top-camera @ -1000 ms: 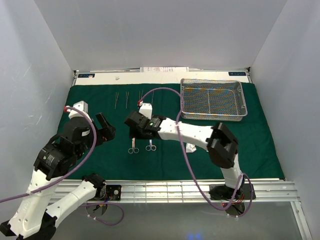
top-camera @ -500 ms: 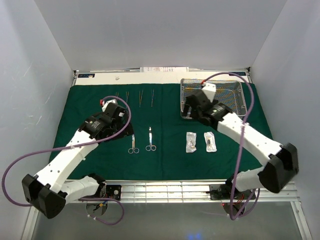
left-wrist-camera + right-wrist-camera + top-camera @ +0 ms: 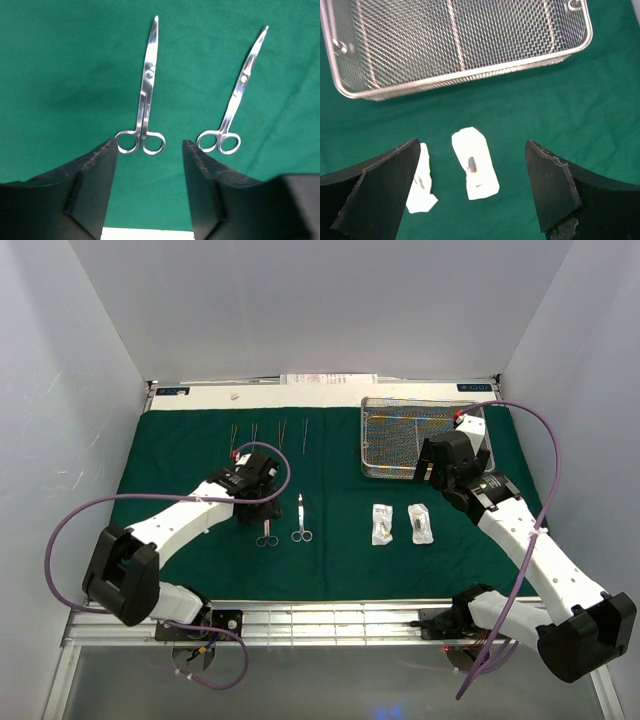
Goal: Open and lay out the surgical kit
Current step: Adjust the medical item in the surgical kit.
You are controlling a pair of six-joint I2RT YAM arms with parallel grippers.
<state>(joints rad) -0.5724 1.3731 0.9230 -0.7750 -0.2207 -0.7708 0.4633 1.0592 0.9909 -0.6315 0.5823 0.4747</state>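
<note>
white walls box in a table spread with the dark green cloth (image 3: 180, 440), which lies opened flat over most of the surface. on its far right corner sits the silver wire-mesh tray (image 3: 400, 440), upright and with nothing to be seen in it. along the far side of the cloth four slim metal instruments (image 3: 305, 435) lie in a row, too thin to tell what kind. nearer the middle two pairs of scissors (image 3: 144, 95) lie side by side and apart, ring handles toward the near edge and tips pointing away. to their right two small clear packets (image 3: 474, 170) lie flat on the cloth, just beside each other, on the near side of the tray. the left gripper (image 3: 148, 144) hangs over the ring handles of the left pair, jaws parted to a moderate gap with one finger on each side of the rings; whether it touches them i cannot tell. the right gripper (image 3: 471, 144) hovers beyond the packets over the tray's front wall, jaws spread wide and holding nothing.
</note>
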